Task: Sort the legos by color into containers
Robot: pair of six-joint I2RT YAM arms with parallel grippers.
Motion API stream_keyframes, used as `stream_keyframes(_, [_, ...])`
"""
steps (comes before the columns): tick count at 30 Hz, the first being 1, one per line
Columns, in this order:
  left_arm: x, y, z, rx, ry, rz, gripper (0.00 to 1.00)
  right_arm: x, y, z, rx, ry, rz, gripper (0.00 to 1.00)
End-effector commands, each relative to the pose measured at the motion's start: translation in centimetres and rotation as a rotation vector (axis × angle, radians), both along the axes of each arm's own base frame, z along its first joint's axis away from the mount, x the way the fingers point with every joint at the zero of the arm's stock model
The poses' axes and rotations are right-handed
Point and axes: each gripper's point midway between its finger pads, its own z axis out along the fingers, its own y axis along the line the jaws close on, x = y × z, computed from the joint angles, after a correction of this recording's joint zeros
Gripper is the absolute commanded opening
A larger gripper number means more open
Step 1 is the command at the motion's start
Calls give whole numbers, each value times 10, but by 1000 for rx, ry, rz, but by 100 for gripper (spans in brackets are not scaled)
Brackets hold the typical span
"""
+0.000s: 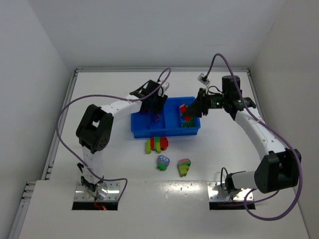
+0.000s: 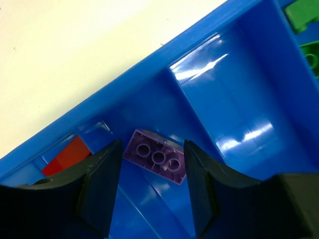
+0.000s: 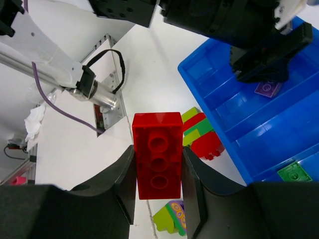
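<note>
L gripper (image 2: 152,149) is standing released around purple brick (image 2: 158,158), which is lying in a compartment of blue tray (image 1: 164,133). R gripper (image 3: 158,155) is clamping red brick (image 3: 157,124) over tray's right part. Some green bricks (image 3: 295,172) are sitting inside; three multicolour clusters (image 1: 156,144) are waiting on table (image 1: 124,169), so approx. half is left.

Red lego (image 2: 67,157) — half hidden behind a dark finger (image 2: 99,189).

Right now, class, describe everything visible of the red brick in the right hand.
The red brick is a glossy plastic block, longer than wide, with three round tubes in a row on its hollow underside facing the wrist camera. The right hand is shut on it, a black finger pressing each long side. It hangs clear of everything else; from above it shows over the right part of the blue tray.
</note>
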Motion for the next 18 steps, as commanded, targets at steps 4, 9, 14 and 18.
stream_keyframes(4, [-20, 0, 127, -183, -206, -25, 59, 3, 1, 10, 9, -72, -4, 8])
stream_keyframes(9, [-38, 70, 203, -250, -371, 100, 69, 20, 20, 14, 6, -67, -4, 8])
stream_keyframes(14, [-40, 149, 209, -191, -385, 287, 80, 27, 74, -18, -101, -28, 88, 8])
stream_keyframes(18, [-55, 187, 192, -193, -300, 326, 84, 47, 112, -38, -204, -48, 95, 8])
